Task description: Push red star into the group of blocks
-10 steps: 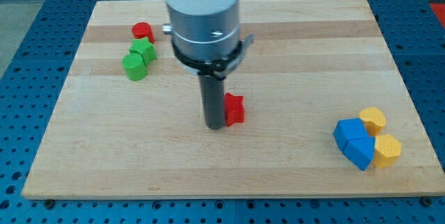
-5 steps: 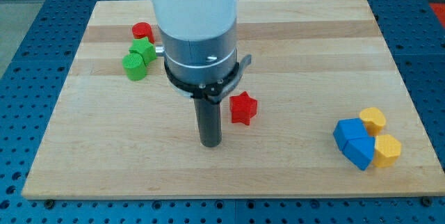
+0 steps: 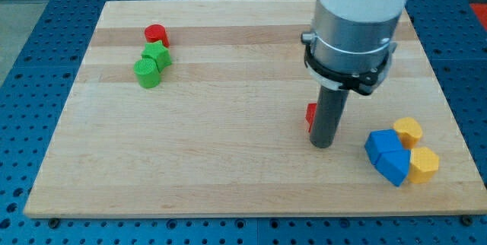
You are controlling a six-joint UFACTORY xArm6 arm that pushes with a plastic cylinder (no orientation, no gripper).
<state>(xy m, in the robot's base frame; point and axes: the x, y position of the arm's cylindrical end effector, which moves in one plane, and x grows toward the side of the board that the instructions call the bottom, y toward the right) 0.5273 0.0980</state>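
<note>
The red star point(image 3: 310, 116) lies right of the board's centre, mostly hidden behind my rod; only its left edge shows. My tip point(image 3: 323, 144) rests on the board just below the star, apparently touching it. To the right sits a group of blocks: two blue blocks point(image 3: 386, 155) and two yellow blocks point(image 3: 415, 147) packed together. The tip stands just below the star, a short gap from the nearest blue block.
At the view's upper left stand a red cylinder point(image 3: 156, 35) and two green blocks point(image 3: 151, 64) close together. The wooden board point(image 3: 228, 176) lies on a blue perforated table.
The rod has swung from the star's left and below it to straight below it. The star has moved about sixty pixels rightward, toward the blue and yellow group.
</note>
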